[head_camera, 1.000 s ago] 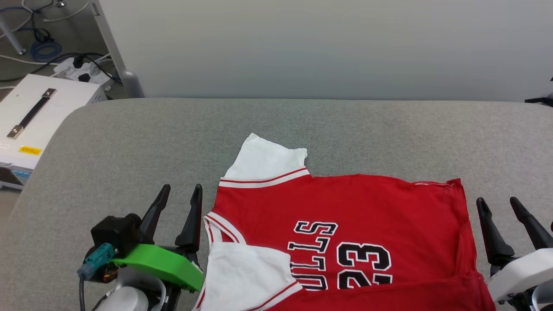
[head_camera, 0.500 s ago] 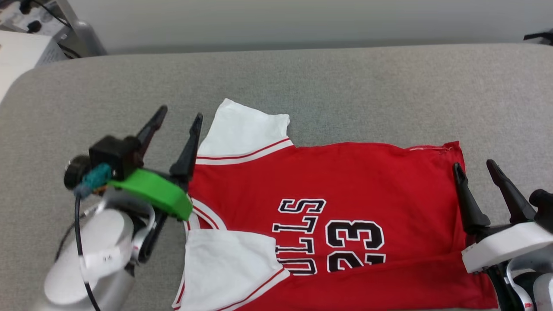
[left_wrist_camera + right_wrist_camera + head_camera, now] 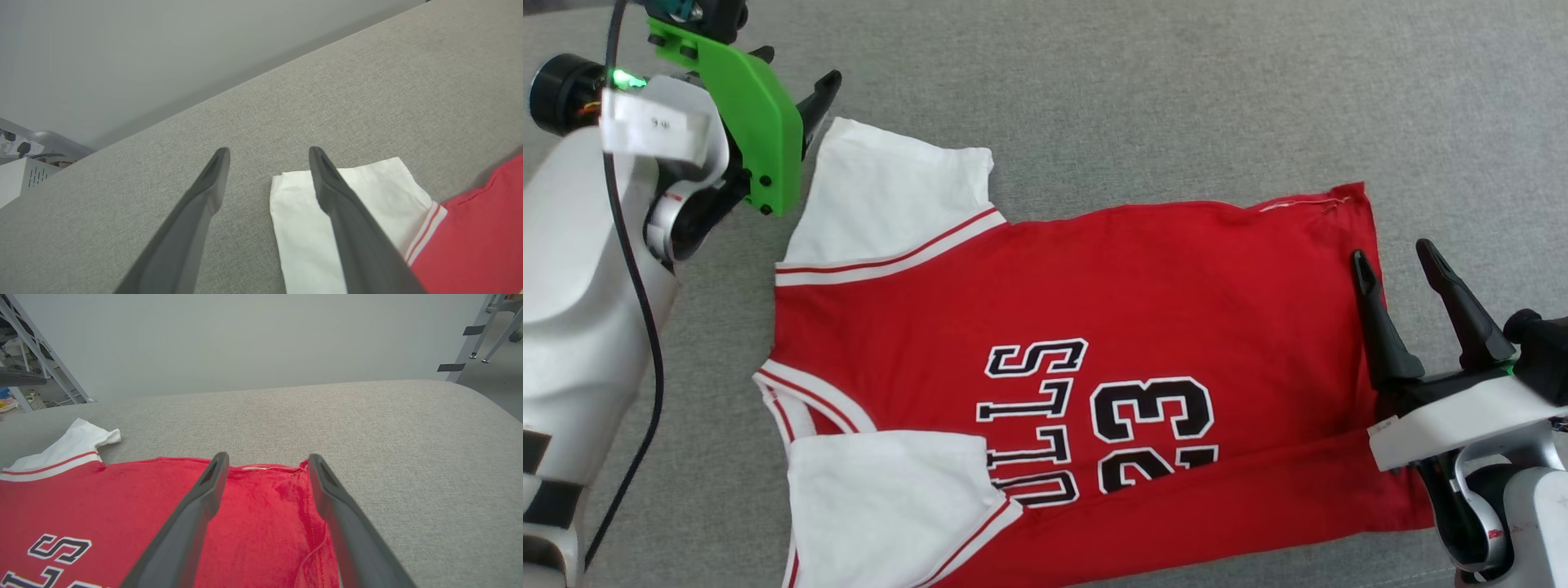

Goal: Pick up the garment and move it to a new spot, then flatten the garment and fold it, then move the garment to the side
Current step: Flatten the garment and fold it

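Head view: the garment [image 3: 1111,310] is seen laid flat on the worktop [image 3: 1135,98], between the two arms, with the collar turned to the robot's left and the hem to its right. Its body is red jersey cloth. The short sleeves are white and are edged with red-and-white stripe trim. The far sleeve [image 3: 890,196] is spread on the grey surface, while the near sleeve [image 3: 882,498] is folded over the chest, so that part of the black-and-white lettering [image 3: 1094,433] is covered. A long red fold along the near side is laid over the bottom of the "23". The worktop is covered in grey woven fabric, matte and finely grained, and a rounded corner is shown in the right wrist view.

In the left wrist view the left end effector [image 3: 268,150] is held released, with nothing between its long, dark, tapering fingers. One finger is seen in front of the far sleeve, the other in front of bare grey fabric. Contact with the cloth is not made. A bright green bracket [image 3: 743,106] and a black cable [image 3: 654,343] are carried on that pale arm.

The right end effector [image 3: 1391,251] is likewise released and empty, and is set over the hem's far corner. A plain pale wall [image 3: 245,335] is seen behind the worktop, with metal frame legs [image 3: 461,355] beside it.
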Robot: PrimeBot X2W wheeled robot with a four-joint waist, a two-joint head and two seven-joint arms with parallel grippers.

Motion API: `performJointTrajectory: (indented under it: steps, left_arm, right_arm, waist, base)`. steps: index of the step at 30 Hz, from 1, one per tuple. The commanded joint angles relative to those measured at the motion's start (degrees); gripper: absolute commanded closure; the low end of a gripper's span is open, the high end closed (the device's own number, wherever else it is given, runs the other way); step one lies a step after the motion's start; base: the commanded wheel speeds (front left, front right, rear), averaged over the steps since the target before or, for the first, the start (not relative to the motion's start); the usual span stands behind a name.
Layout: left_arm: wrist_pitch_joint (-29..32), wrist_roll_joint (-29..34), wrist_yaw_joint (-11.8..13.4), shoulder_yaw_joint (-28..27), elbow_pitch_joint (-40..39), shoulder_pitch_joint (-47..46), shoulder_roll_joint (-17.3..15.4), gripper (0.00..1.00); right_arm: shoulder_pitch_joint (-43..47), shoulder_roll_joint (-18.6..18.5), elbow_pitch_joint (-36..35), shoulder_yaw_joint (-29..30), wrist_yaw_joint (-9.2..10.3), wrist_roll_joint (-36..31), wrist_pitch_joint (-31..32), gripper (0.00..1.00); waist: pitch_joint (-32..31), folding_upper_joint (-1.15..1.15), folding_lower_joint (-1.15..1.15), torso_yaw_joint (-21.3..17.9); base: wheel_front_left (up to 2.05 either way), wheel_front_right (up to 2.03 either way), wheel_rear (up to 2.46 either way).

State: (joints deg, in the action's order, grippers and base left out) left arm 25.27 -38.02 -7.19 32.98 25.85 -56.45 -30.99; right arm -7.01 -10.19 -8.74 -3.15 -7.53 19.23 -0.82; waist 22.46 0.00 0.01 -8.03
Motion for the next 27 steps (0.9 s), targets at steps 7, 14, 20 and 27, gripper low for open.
performJointTrajectory:
  steps: [7,14,20,27]
  left_arm:
    - [13.93,-7.31,-0.28,5.24,7.51,-6.95,-1.66,0.0]
    - [17.23,-9.07,-0.29,8.35,12.17,-7.96,-1.59,0.0]
    - [18.55,-12.05,-0.29,9.87,13.92,-6.66,-0.75,1.0]
    - [11.99,-13.22,-0.29,8.43,15.37,-5.52,0.48,1.0]
  right_arm:
    - [-2.73,0.55,0.88,-1.13,0.04,-0.31,-1.54,0.0]
    - [-3.38,0.65,1.58,-1.31,0.04,-0.36,-1.89,0.0]
    - [-3.44,0.58,2.32,-1.25,0.04,-0.66,-1.71,0.0]
    - [-2.7,0.22,2.92,-0.61,0.04,-0.93,0.17,0.0]
  waist:
    - [6.28,0.0,-0.01,-4.75]
    - [6.94,0.0,-0.01,-5.01]
    - [6.19,0.0,-0.01,-4.32]
    - [2.34,0.0,-0.01,-2.82]
  base:
    - [0.0,0.0,0.0]
    - [0.0,0.0,0.0]
    - [0.0,0.0,0.0]
    - [0.0,0.0,0.0]
